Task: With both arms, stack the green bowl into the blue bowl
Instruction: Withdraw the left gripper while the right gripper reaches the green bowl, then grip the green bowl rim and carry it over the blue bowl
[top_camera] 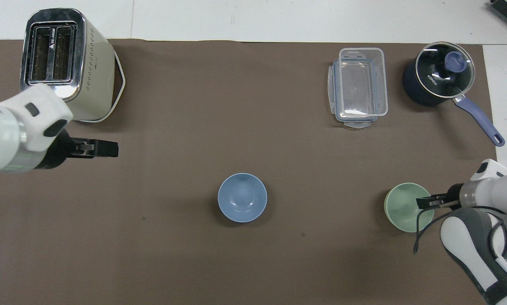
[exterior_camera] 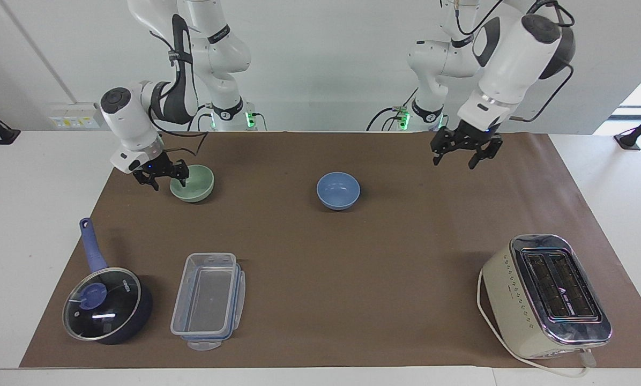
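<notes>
Here the right pincer (exterior_camera: 165,177) straddles the green bowl's (exterior_camera: 193,184) rim, fingers apart, poised to clamp and lift; beside it the blue bowl (exterior_camera: 338,190) waits, left pincer (exterior_camera: 466,151) apart, raised clear.

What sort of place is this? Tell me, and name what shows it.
Probably a robot lab test bench: a white table under a brown mat, with kitchen props laid out, such as a toaster and a lidded saucepan.

Green bowl (exterior_camera: 192,183) toward right arm's end; blue bowl (exterior_camera: 338,190) mid-table, well apart.
</notes>
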Tool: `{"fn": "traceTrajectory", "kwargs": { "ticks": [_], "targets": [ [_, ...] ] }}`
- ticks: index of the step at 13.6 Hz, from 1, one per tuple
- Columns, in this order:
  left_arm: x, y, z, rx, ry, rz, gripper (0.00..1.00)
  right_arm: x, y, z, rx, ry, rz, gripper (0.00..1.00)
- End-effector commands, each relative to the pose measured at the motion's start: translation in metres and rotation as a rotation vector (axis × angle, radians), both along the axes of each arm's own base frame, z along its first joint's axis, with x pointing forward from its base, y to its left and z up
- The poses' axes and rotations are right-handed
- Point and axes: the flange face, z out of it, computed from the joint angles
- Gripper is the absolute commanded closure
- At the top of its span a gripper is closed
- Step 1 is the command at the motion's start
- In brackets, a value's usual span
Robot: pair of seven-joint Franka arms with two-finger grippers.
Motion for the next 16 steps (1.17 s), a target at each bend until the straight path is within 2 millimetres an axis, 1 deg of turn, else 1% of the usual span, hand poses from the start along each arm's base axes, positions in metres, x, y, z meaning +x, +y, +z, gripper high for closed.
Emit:
{"fn": "traceTrajectory", "kwargs": {
  "ticks": [1,2,3,4,5,6,7,8,9,11,14,15,16],
  "targets": [
    [0.016,0.033,0.033,0.034,-0.042,-0.004,0.00,-0.001,-0.001,-0.003,0.038,-0.018,-0.009,0.51],
    [0.017,0.048,0.042,0.040,-0.047,-0.010,0.00,-0.001,-0.001,-0.004,0.040,-0.017,-0.009,0.56],
    [0.017,0.059,0.054,0.044,-0.053,-0.020,0.00,-0.001,-0.002,-0.005,0.040,-0.014,-0.012,0.64],
    [0.020,0.071,0.059,0.049,-0.044,-0.026,0.00,-0.001,-0.002,-0.008,0.041,-0.010,-0.015,0.89],
    [0.021,0.083,0.067,0.054,-0.047,-0.024,0.00,0.000,-0.002,-0.008,0.050,-0.012,-0.025,1.00],
    [0.025,0.092,0.068,0.058,-0.043,-0.017,0.00,0.002,-0.003,-0.007,0.051,-0.012,-0.027,1.00],
    [0.027,0.098,0.073,0.064,-0.040,-0.011,0.00,0.005,-0.005,-0.004,0.050,-0.019,-0.022,1.00],
    [0.028,0.106,0.078,0.063,-0.031,0.001,0.00,0.011,-0.003,0.004,0.049,-0.028,-0.006,1.00],
    [0.031,0.113,0.078,0.065,-0.013,-0.002,0.00,0.017,-0.003,0.016,0.050,-0.031,0.000,1.00],
    [0.028,0.114,0.079,0.070,-0.004,-0.032,0.00,0.025,-0.003,0.047,0.061,-0.029,0.008,1.00],
    [0.025,0.115,0.083,0.080,-0.007,-0.042,0.00,0.031,0.008,0.093,0.095,-0.058,0.013,1.00],
    [0.022,0.117,0.081,0.085,0.007,-0.055,0.00,0.037,0.021,0.110,0.099,-0.062,0.035,1.00],
    [0.021,0.118,0.079,0.087,0.016,-0.062,0.00,0.043,0.029,0.127,0.102,-0.063,0.051,1.00]
  ]
}}
